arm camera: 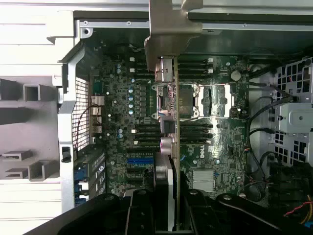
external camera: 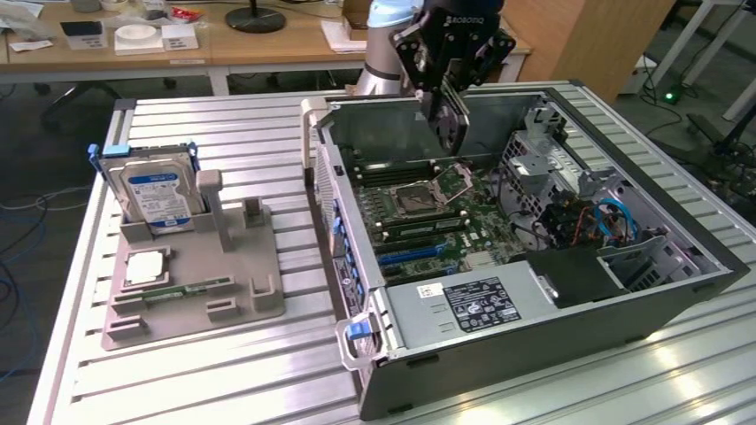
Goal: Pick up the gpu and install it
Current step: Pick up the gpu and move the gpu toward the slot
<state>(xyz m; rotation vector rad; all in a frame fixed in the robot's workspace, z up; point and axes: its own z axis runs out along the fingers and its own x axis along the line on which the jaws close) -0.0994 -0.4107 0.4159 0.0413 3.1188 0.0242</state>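
gripper (external camera: 445, 87) hangs in the upper middle of the exterior view, clamped on the gpu (external camera: 451, 128). card held upright, edge down, over the open computer case (external camera: 532, 345) and above its motherboard (external camera: 443, 221), not touching it. hard drive (external camera: 159, 190) stands in a gray holder (external camera: 225, 274) at the exterior view's left.

Exterior cam: high, off a corner of the slatted table (external camera: 236, 381), angled down, mid range. Open PC case (external camera: 661, 305) sits right of centre, grey fixture (external camera: 225, 283) at left of frame. Wrist cam: close above the case, facing straight down along the edge-on gpu (arm camera: 171, 39). Both views share the motherboard (external camera: 437, 217), the CPU socket (external camera: 447, 186) and the fixture edge.
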